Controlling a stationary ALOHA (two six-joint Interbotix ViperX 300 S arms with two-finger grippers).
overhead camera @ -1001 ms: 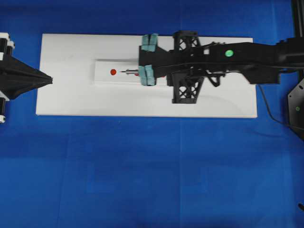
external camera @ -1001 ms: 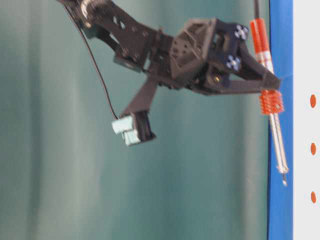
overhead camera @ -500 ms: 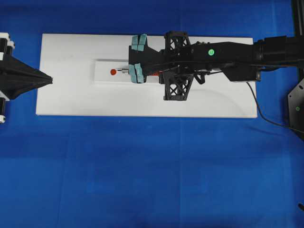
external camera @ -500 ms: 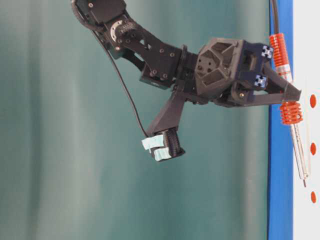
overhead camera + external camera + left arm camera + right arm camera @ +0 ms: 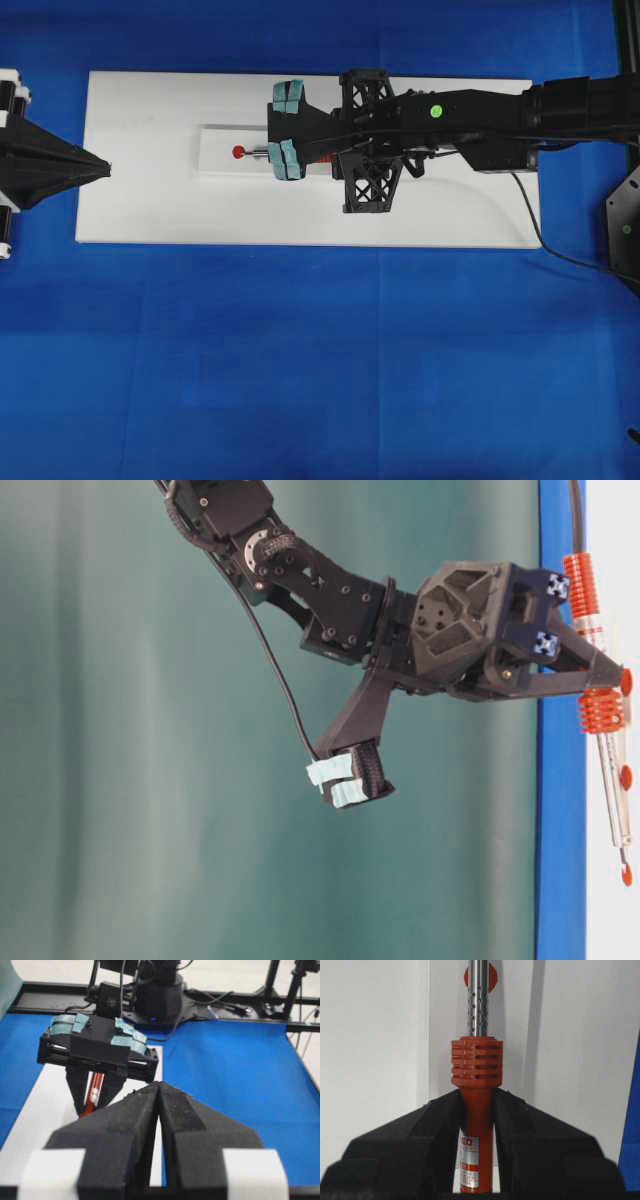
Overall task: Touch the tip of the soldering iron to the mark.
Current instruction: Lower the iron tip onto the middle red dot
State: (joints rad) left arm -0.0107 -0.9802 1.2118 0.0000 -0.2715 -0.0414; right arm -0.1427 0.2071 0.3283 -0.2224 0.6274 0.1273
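Observation:
The soldering iron (image 5: 476, 1067) has a red-orange handle and a silver shaft (image 5: 620, 800). My right gripper (image 5: 476, 1097) is shut on the handle just behind its ribbed collar and holds it low over the white board. In the overhead view the shaft (image 5: 260, 152) points left, with its tip at the right edge of the red mark (image 5: 238, 152). From table level the tip sits just short of the nearest red dot (image 5: 627, 876); contact is unclear. My left gripper (image 5: 105, 167) is shut and empty at the board's left end, facing the iron (image 5: 94, 1091).
The white board (image 5: 150, 210) lies on a blue cloth (image 5: 320, 360), with a raised white strip (image 5: 215, 168) under the mark. Two more red dots (image 5: 626, 777) show along the strip from table level. The iron's black cord (image 5: 540, 235) trails off to the right.
My right arm has moved left and down with the iron, bringing the tip from above and slightly right of the mark to its edge. The left gripper has not moved.

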